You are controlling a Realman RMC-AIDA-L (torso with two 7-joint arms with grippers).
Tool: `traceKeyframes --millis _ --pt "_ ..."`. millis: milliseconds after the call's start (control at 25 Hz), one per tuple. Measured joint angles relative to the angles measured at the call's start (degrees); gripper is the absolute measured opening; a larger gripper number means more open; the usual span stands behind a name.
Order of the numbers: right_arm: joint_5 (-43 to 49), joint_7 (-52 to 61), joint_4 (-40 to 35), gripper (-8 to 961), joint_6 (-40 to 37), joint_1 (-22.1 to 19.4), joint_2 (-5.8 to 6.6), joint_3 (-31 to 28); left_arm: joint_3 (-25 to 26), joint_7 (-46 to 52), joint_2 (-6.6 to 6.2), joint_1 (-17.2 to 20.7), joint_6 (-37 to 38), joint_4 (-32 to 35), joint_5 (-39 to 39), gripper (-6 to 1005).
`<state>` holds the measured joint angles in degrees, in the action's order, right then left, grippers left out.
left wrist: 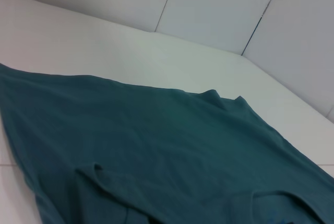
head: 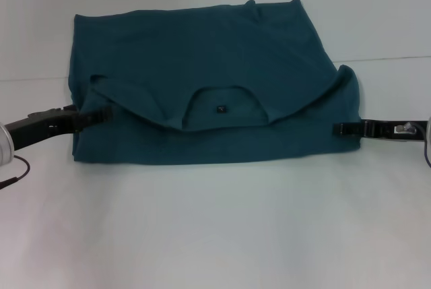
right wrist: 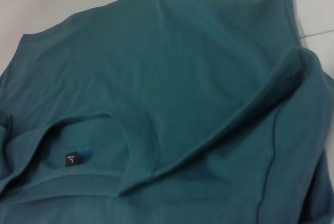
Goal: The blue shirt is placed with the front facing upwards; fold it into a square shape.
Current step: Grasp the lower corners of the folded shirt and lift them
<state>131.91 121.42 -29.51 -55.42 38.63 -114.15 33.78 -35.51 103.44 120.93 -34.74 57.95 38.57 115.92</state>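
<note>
Teal cloth of the blue shirt [head: 202, 80] lies partly folded on the white counter [head: 215, 235], its neck label [right wrist: 71, 160] readable only from the right wrist view. The left pincer [head: 101, 114] reaches in above the shirt's left edge, tips over the fabric. The right pincer [head: 340, 129] stretches level at the right edge; whether it grips, I cannot tell.
</note>
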Motion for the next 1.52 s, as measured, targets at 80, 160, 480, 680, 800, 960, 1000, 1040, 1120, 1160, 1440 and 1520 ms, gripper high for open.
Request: traceKeyframes --millis 80,160,480,680,800,960,1000,1040,1120,1160,1440,1520 --pt "0.01 0.06 0.12 606 0.39 0.36 -0.16 0.40 0.00 0.00 0.00 0.01 -0.28 -0.08 0.00 925" --pt "0.02 0.24 0.45 604 0.84 0.73 -0.27 0.83 0.00 0.00 0.00 0.03 -0.39 -0.12 0.00 925" --pt "0.28 1.85 1.42 597 1.22 1.32 -0.28 1.62 0.00 0.00 0.00 0.06 -0.48 -0.05 0.00 923" --pt "0.55 3.91 1.44 344 1.70 1.34 -0.28 3.82 0.12 0.00 0.00 0.27 -0.48 0.13 0.00 922" --pt "0.49 4.30 1.39 207 2.05 1.26 -0.28 3.72 0.17 0.00 0.00 0.36 -0.47 0.13 0.00 922" --pt "0.34 4.32 1.38 105 2.19 1.17 -0.28 3.64 0.13 0.00 0.00 0.48 -0.47 0.06 0.00 921" --pt "0.31 4.32 1.35 100 2.19 1.13 -0.28 3.64 0.11 0.00 0.00 0.51 -0.47 0.03 0.00 921" --pt "0.26 4.32 1.24 94 2.19 1.06 -0.28 3.61 0.10 0.00 0.00 0.53 -0.46 0.01 0.00 921" --pt "0.17 4.32 1.10 83 2.20 0.93 -0.28 3.49 0.09 0.00 0.00 0.58 -0.47 -0.04 0.00 921" --pt "0.11 4.27 1.05 78 2.22 0.86 -0.28 3.45 0.07 0.00 0.00 0.60 -0.47 -0.06 0.00 920" --pt "0.01 3.94 0.92 55 2.25 0.52 -0.21 3.33 -0.51 -0.04 0.32 0.74 -1.14 -0.24 1.28 919" --pt "0.00 3.88 0.87 55 2.24 0.51 -0.11 3.32 -1.22 -0.05 0.47 0.74 -2.33 -0.25 2.43 919"
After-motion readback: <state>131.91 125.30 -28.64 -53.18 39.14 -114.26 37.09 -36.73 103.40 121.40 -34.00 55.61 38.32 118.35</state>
